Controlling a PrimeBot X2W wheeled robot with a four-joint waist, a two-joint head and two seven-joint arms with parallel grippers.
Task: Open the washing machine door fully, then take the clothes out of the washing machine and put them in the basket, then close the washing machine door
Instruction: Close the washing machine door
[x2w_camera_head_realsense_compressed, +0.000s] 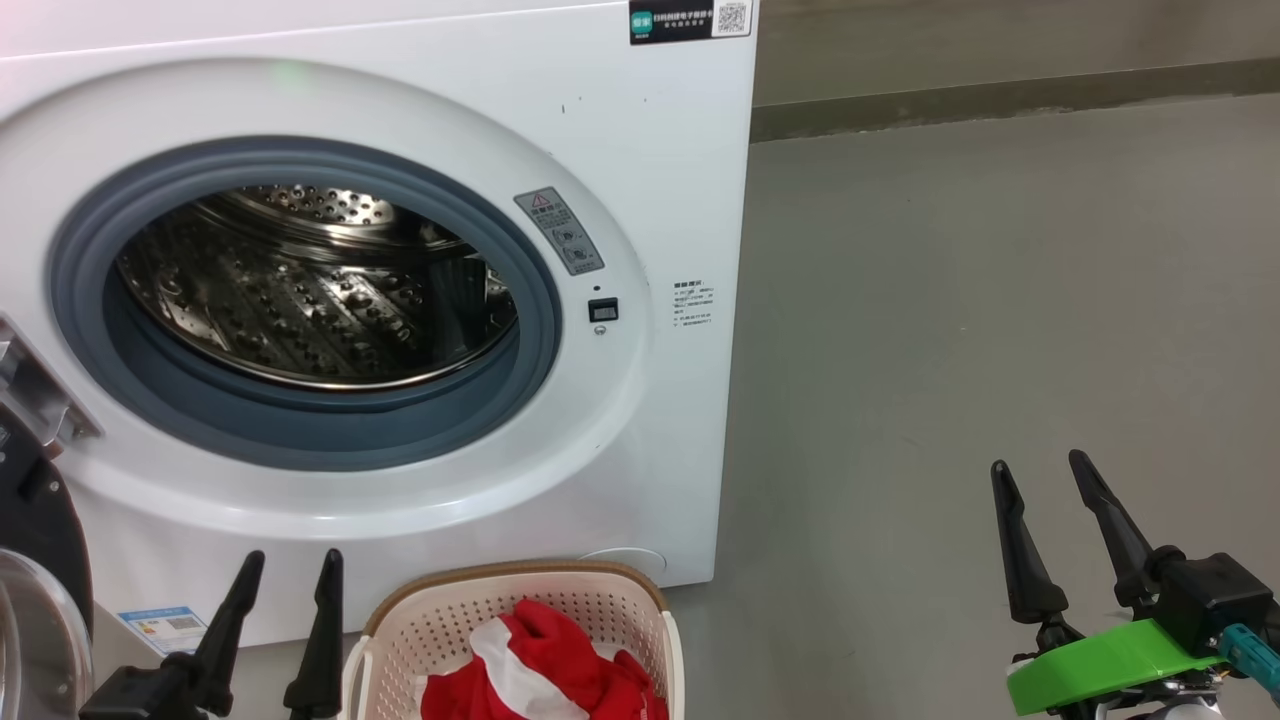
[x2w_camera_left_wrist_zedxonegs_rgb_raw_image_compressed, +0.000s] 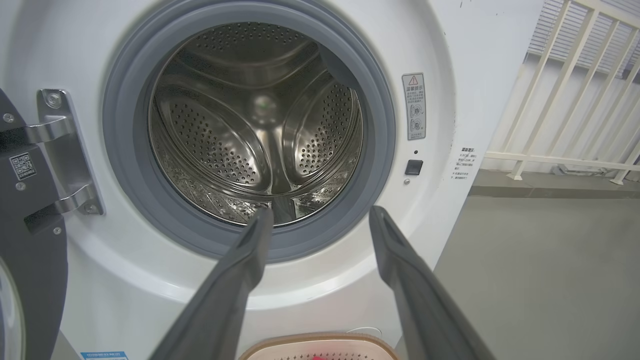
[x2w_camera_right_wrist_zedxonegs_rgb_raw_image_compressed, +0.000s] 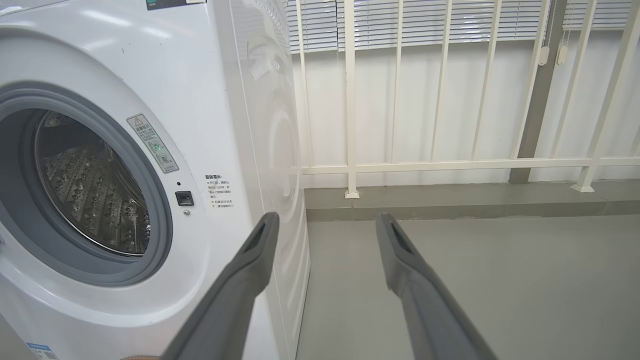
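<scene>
Head view gives you one white front-loading washing machine (x2w_camera_head_realsense_compressed: 650, 200), its round black-rimmed glass door (x2w_camera_head_realsense_compressed: 40, 530) swung open at the left edge, grey floor (x2w_camera_head_realsense_compressed: 950, 300) stretching wide to its right. One cream perforated plastic basket (x2w_camera_head_realsense_compressed: 430, 625) with a brown woven-look rim stands just before it, holding the soft red-and-white clothes (x2w_camera_head_realsense_compressed: 545, 670). Your left gripper (x2w_camera_head_realsense_compressed: 293, 556) and right gripper (x2w_camera_head_realsense_compressed: 1039, 462) each show two long dark fingers spread apart, empty.
</scene>
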